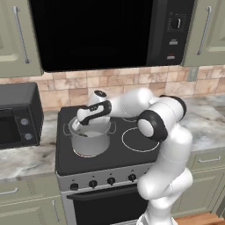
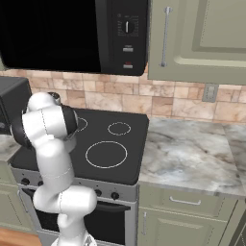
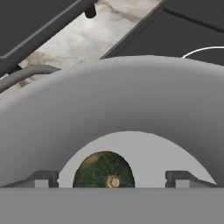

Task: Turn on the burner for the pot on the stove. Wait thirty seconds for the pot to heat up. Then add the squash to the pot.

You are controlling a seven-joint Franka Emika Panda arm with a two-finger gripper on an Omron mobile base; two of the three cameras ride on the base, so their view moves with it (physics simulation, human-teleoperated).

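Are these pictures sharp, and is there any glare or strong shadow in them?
Left base view: soft, even light, no glare on the stove. Right base view: equally flat, slightly blurry. Hand view: the pot wall close up is a featureless grey; the squash looks coarse-textured between the open claw tips.

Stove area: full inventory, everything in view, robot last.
stove: 1, black glass top, silver front, between the counters
pot: 1, grey steel, front left of the stove top
squash: 1, dark green, on the pot's floor, free of the fingertips
toaster oven: 1, black, counter left of the stove
microwave: 1, black, above the stove
counter: marbled grey, both sides
gripper: 1, open, over the pot's mouth
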